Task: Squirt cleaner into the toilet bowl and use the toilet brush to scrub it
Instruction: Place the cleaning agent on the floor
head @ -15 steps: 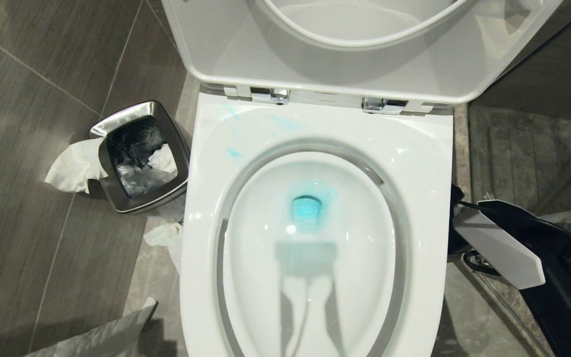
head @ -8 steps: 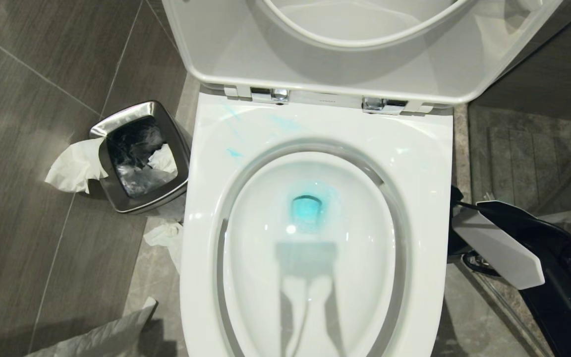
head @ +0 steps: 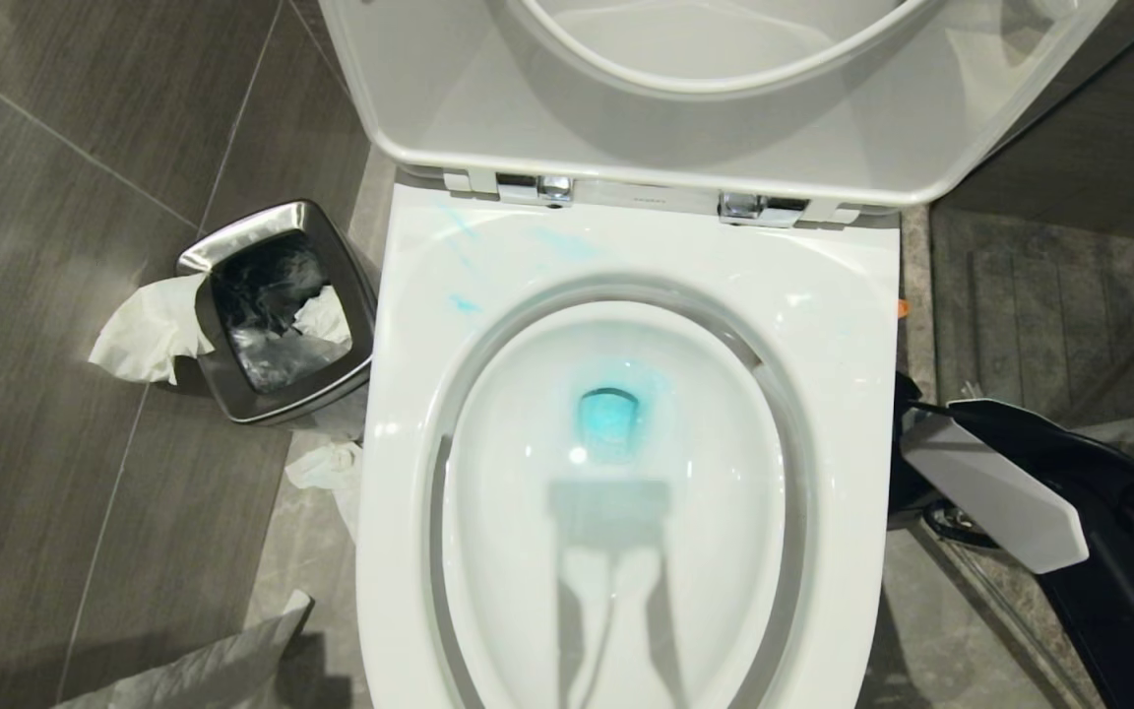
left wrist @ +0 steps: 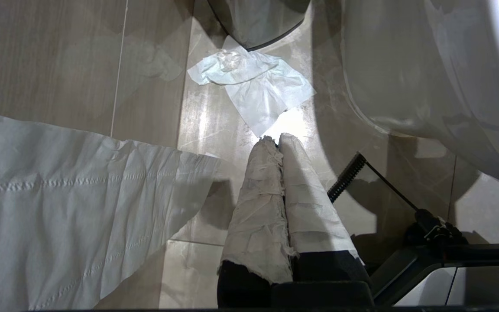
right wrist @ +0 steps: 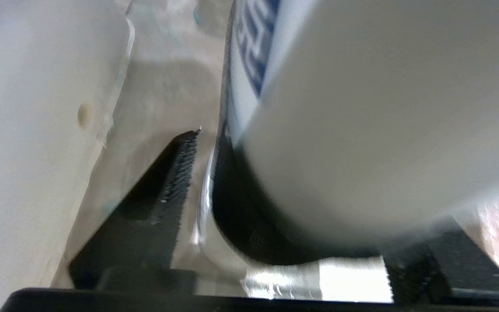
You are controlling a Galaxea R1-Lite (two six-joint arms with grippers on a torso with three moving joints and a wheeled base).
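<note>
Cleaner [right wrist: 362,108] sits on the floor by the toilet bowl's [head: 852,325] right edge between your right gripper's [right wrist: 284,203] parted fingers, released I judge, so next you'd fetch the toilet brush, unseen here.

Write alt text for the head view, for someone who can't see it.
An open toilet bowl seen from above, blue cleaner pooled at its drain and smeared on the rim. A steel bin with tissues stands at its left; the right arm reaches down at its right.
</note>
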